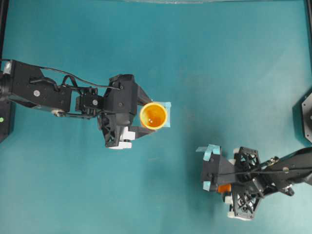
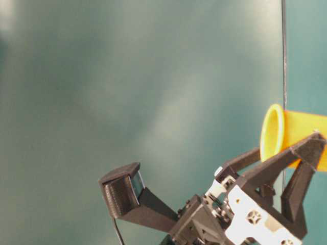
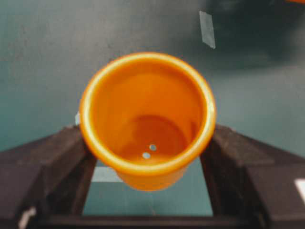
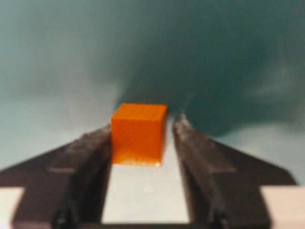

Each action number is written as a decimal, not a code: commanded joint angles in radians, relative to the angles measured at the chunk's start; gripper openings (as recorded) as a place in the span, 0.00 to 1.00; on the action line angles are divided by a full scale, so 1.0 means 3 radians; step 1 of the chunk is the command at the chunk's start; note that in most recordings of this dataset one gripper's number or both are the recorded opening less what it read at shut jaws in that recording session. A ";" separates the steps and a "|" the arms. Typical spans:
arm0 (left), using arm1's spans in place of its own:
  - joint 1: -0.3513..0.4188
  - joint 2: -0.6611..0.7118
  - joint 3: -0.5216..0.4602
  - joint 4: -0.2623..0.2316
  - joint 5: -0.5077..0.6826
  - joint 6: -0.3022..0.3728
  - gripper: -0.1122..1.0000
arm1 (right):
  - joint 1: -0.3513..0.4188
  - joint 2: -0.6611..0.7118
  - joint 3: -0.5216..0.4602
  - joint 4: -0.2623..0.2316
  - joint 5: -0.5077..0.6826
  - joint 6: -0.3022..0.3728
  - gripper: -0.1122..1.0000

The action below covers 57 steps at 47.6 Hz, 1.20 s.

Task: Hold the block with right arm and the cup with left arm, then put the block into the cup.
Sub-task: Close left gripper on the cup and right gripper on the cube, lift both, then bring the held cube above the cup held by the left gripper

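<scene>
The yellow-orange cup (image 1: 153, 116) stands upright, mouth up, between the fingers of my left gripper (image 1: 148, 116), which is shut on its sides. The left wrist view looks down into the empty cup (image 3: 147, 119), with a black finger pressing each side of it at my left gripper (image 3: 147, 157). The cup (image 2: 301, 135) also shows at the right of the table-level view. The small orange block (image 1: 224, 188) lies at the lower right, between the fingers of my blue-taped right gripper (image 1: 219, 187). In the right wrist view the block (image 4: 139, 133) touches the left finger of my right gripper (image 4: 143, 126). A thin gap stays at the right finger.
A pale blue tape patch (image 1: 168, 106) lies on the teal table beside the cup. A tape strip (image 3: 206, 29) lies farther off. A black mount (image 1: 304, 117) sits at the right edge. A black frame (image 1: 4, 126) runs along the left edge.
</scene>
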 commanded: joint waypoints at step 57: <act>-0.0010 0.0000 -0.0240 0.0020 -0.0373 0.0010 0.68 | -0.1544 -0.0752 -0.0731 -0.1329 -0.0629 -0.0020 0.46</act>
